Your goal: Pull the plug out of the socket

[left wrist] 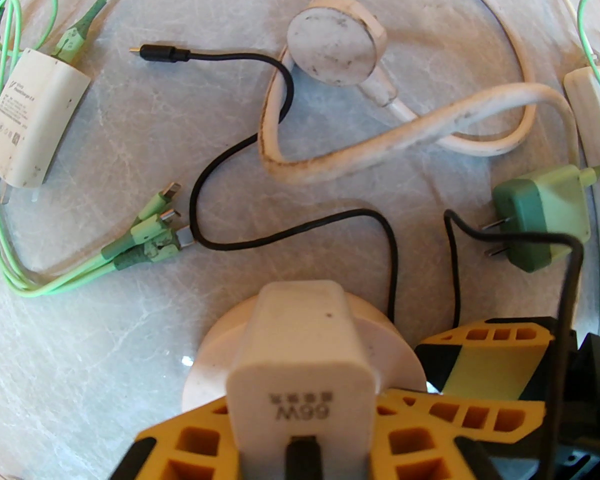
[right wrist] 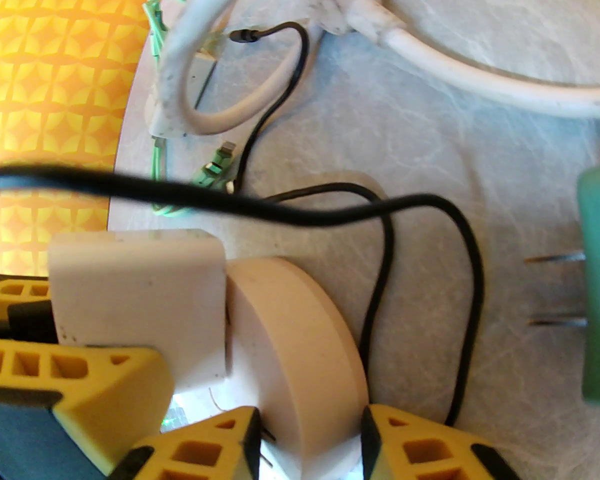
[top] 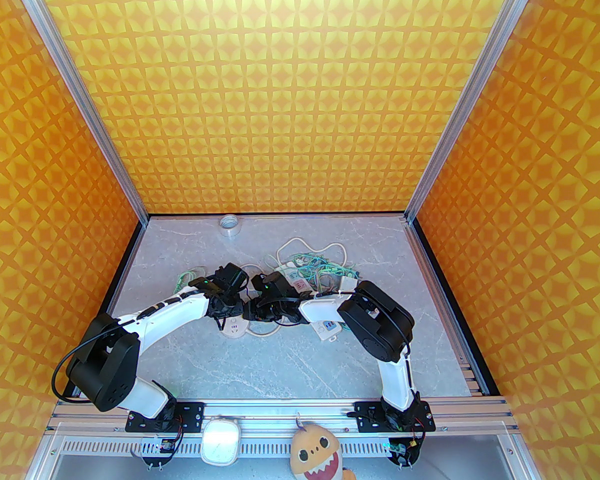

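A white "66W" charger plug [left wrist: 300,358] sits pushed into a round white socket [left wrist: 385,338] on the marble table. My left gripper [left wrist: 305,433] is shut on the plug, one yellow finger on each side of its body. In the right wrist view the plug [right wrist: 135,298] stands against the face of the socket [right wrist: 290,338]. My right gripper [right wrist: 310,443] straddles the disc, its fingers against both faces. From above, the left gripper [top: 230,313] and the right gripper [top: 252,313] meet over the socket [top: 234,329] at mid-table.
A thin black cable [left wrist: 240,153] runs from the plug across the table. Close by lie a green two-pin plug [left wrist: 540,218], a thick white cord [left wrist: 405,138], a white charger [left wrist: 30,118] and green multi-head leads [left wrist: 150,238]. A tape roll [top: 228,224] sits at the back wall, a power strip [top: 327,329] under the right arm.
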`<state>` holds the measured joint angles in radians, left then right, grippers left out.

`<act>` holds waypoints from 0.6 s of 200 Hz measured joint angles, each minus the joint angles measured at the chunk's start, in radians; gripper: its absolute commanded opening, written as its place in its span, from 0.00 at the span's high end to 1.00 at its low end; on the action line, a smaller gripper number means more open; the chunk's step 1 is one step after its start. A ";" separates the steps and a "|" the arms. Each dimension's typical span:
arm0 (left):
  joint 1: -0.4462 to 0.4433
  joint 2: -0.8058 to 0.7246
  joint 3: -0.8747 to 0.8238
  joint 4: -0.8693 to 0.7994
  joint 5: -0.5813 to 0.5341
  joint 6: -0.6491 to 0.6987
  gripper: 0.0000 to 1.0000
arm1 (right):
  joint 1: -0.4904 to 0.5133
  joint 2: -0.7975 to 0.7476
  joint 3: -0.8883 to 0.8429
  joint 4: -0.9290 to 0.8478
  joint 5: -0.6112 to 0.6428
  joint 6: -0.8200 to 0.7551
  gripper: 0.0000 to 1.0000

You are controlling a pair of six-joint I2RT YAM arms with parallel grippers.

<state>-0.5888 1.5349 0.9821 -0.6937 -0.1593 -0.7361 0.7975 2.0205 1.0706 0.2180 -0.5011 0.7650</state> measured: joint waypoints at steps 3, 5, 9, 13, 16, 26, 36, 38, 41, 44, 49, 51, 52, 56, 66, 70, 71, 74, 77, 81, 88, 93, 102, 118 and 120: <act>0.000 0.000 0.000 -0.001 -0.002 0.000 0.96 | -0.002 0.000 -0.003 0.006 -0.005 0.002 0.56; -0.001 -0.001 0.002 -0.003 -0.002 0.000 0.96 | -0.002 0.000 -0.005 0.011 -0.007 0.006 0.57; -0.001 -0.003 0.004 -0.006 -0.003 0.000 0.96 | -0.003 0.000 -0.007 0.019 -0.011 0.009 0.58; -0.001 -0.003 0.007 -0.010 -0.002 0.000 0.96 | -0.003 0.000 -0.009 0.024 -0.013 0.010 0.59; -0.002 -0.003 0.008 -0.011 -0.003 0.000 0.96 | -0.003 0.000 -0.010 0.027 -0.012 0.013 0.60; -0.007 0.003 0.008 -0.013 -0.004 0.000 0.96 | -0.003 0.003 -0.010 0.024 -0.011 0.010 0.64; -0.014 0.010 0.010 -0.014 -0.010 0.000 0.96 | -0.003 0.003 -0.004 0.008 -0.003 0.008 0.66; -0.015 0.010 0.011 -0.015 -0.011 0.000 0.96 | -0.003 0.003 -0.002 0.005 -0.002 0.006 0.66; -0.016 0.011 0.013 -0.018 -0.013 0.000 0.96 | -0.003 0.003 0.002 -0.003 0.000 0.003 0.67; -0.016 0.011 0.013 -0.019 -0.014 0.000 0.96 | -0.003 0.003 0.006 -0.012 0.002 0.003 0.68; -0.017 0.011 0.013 -0.019 -0.015 0.000 0.96 | -0.002 0.004 0.013 -0.024 0.005 0.000 0.70; -0.017 0.011 0.013 -0.020 -0.016 0.000 0.96 | -0.002 0.004 0.016 -0.030 0.006 -0.001 0.71; -0.017 0.011 0.013 -0.021 -0.016 0.000 0.96 | -0.002 0.004 0.017 -0.031 0.007 -0.001 0.71; -0.017 0.011 0.013 -0.023 -0.018 0.000 0.96 | -0.001 0.005 0.024 -0.040 0.009 -0.003 0.72; -0.017 0.012 0.015 -0.030 -0.022 -0.002 0.96 | 0.001 0.011 0.043 -0.065 0.016 -0.009 0.72; -0.017 0.013 0.016 -0.032 -0.024 -0.003 0.96 | 0.001 0.014 0.053 -0.076 0.016 -0.011 0.72; -0.017 0.013 0.017 -0.033 -0.024 -0.004 0.96 | 0.001 0.014 0.054 -0.077 0.016 -0.011 0.72; -0.017 0.014 0.019 -0.036 -0.026 -0.004 0.97 | 0.002 0.017 0.060 -0.084 0.016 -0.011 0.73; -0.017 0.016 0.021 -0.039 -0.027 -0.004 0.97 | 0.002 0.020 0.067 -0.091 0.016 -0.011 0.73; -0.017 0.017 0.024 -0.042 -0.031 -0.004 0.97 | 0.002 0.023 0.074 -0.098 0.015 -0.012 0.73; -0.016 0.020 0.029 -0.047 -0.034 -0.005 0.97 | 0.002 0.029 0.087 -0.111 0.015 -0.015 0.75; -0.016 0.021 0.030 -0.050 -0.036 -0.007 0.97 | 0.002 0.031 0.095 -0.119 0.015 -0.015 0.75; -0.015 0.021 0.032 -0.055 -0.037 -0.011 0.97 | 0.002 0.034 0.105 -0.130 0.015 -0.018 0.75; -0.010 0.020 0.033 -0.056 -0.034 -0.019 0.98 | 0.002 0.035 0.113 -0.147 0.018 -0.019 0.75; -0.009 0.019 0.033 -0.056 -0.032 -0.019 0.98 | 0.002 0.035 0.114 -0.148 0.019 -0.019 0.75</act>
<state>-0.5976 1.5543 1.0153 -0.7502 -0.1917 -0.7547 0.7994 2.0560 1.1851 0.0700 -0.4820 0.7464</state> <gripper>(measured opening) 0.288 0.254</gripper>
